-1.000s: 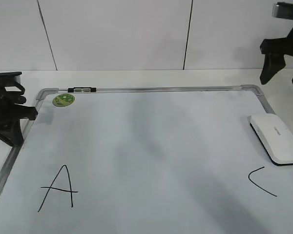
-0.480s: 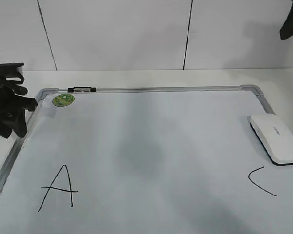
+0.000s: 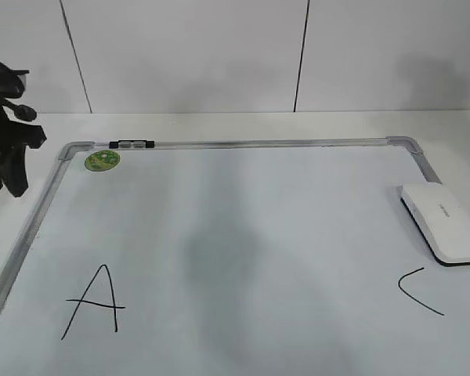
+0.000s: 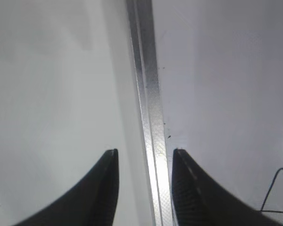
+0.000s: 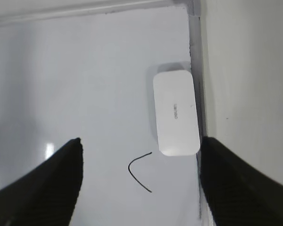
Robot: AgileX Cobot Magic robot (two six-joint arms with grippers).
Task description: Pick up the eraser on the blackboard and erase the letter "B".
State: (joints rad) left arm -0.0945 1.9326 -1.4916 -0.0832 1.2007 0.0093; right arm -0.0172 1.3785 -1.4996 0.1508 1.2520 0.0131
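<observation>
White tiled wall behind, pale surface (image 3: 219, 121) below. On it, the blackboard (image 3: 243, 235) lying flat, marked with a black "A" (image 3: 94, 304) at lower left and a curved stroke (image 3: 420, 291) at lower right; no "B" visible. Eraser (image 3: 442, 222) resting at the right frame edge, untouched. Left tool (image 4: 144, 188) slightly parted, empty, straddling the left frame. Right tool (image 5: 141, 183) spread wide, empty, high above the eraser (image 5: 176, 112).

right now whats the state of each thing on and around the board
eraser: lying flat on the blackboard by its right edge, ungripped
letter "B": none visible between "A" and "C"
left gripper: open, straddling the frame
right gripper: open, above the eraser
green sticker: stuck at far-left corner
</observation>
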